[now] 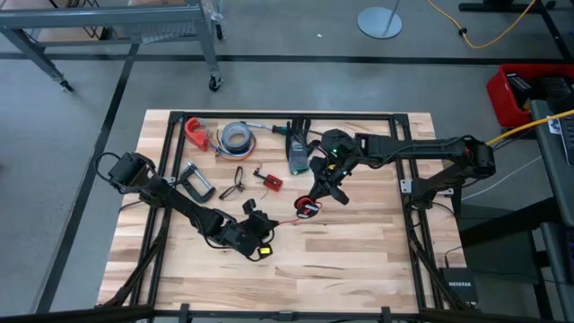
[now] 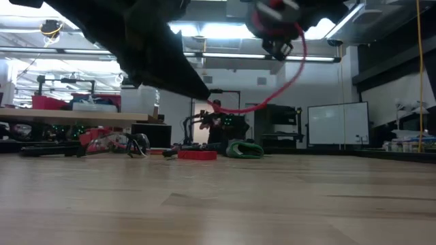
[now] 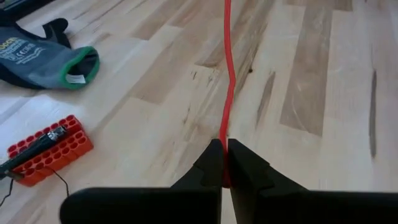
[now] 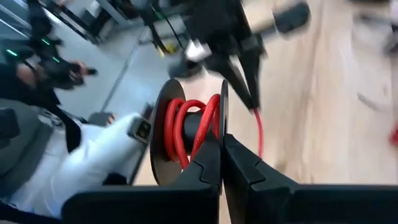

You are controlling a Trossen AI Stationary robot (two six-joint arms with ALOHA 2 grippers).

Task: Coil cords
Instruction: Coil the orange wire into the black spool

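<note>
Left wrist view: the left claw [image 3: 224, 163] is clenched on the red cord [image 3: 227, 74], which runs straight ahead from its tips.

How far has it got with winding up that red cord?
Some turns of red cord already sit on the spool, which the right gripper holds. The left gripper is shut on the cord, pinching a stretch that runs toward the spool. That loose stretch is left to wind; how much more remains isn't visible.

Left gripper [image 1: 266, 225] jaws shut, low mid-table, right gripper [image 1: 309, 205] jaws shut, raised
</note>
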